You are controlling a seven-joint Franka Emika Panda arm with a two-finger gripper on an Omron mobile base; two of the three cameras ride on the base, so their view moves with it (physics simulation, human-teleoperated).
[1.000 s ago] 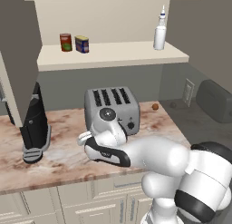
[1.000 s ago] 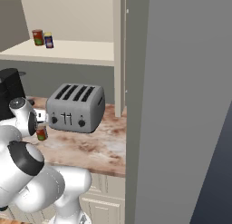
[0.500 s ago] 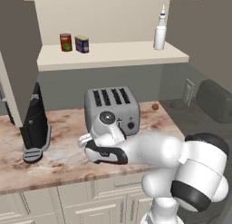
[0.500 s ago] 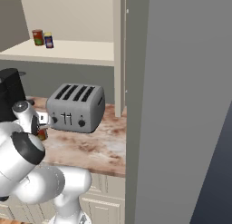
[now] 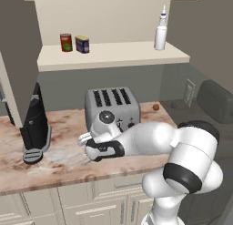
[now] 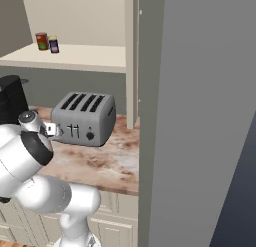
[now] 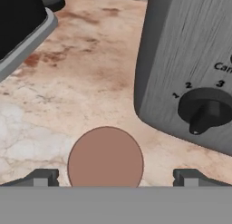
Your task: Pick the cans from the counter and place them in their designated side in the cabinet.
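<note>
Now | fingers [image 7: 112, 178] spread, tips mostly cut off | brown disc [image 7: 105, 158] between them, identity unclear | toaster [image 7: 190, 64] cropped

Red-brown can [image 5: 66, 42], blue can [image 5: 82, 44], grey toaster [image 5: 112, 109], pink-brown marbled counter [image 5: 63, 156].

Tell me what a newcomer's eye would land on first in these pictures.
Probably the white arm bent low over the counter, its open gripper straddling the round brown top of a can right beside the grey toaster. Next, two small cans standing side by side at the left end of the cabinet shelf, with a white squeeze bottle at its right end.
</note>
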